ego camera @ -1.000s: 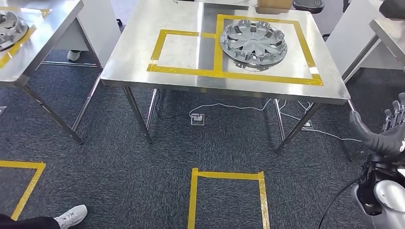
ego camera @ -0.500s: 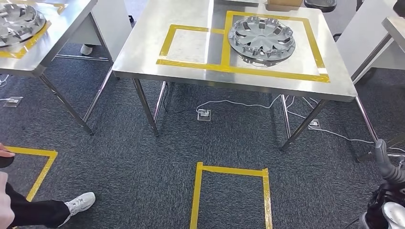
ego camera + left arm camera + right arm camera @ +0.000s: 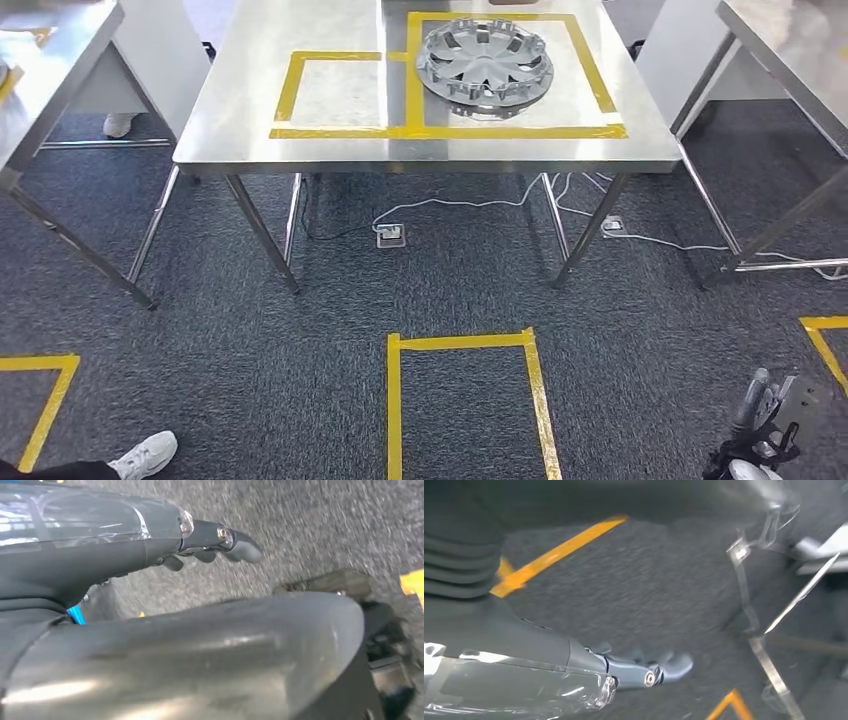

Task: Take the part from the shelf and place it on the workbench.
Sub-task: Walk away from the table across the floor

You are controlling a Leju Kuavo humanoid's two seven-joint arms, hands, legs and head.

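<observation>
One silver wheel-cover part [image 3: 484, 62] is recorded, lying flat on the steel workbench [image 3: 230, 130] inside the larger of two yellow tape rectangles marked on the tabletop; the smaller rectangle [image 3: 335, 93], just beside it, is bare. Two further steel tables are noted, one at the left edge [image 3: 40, 90] and one at the right edge [image 3: 790, 50]. Three yellow tape outlines are counted on the dark carpet: one square [image 3: 465, 400] in front of the workbench, and one corner piece at each side. Two floor sockets with white cables [image 3: 390, 235] lie under the workbench. One white shoe [image 3: 145, 458] of a person is seen at lower left. Two hands are listed, both hanging over the carpet and holding nothing: left hand [image 3: 210, 542] with fingers loosely curled; right hand [image 3: 644, 670] likewise, well apart from the part.
</observation>
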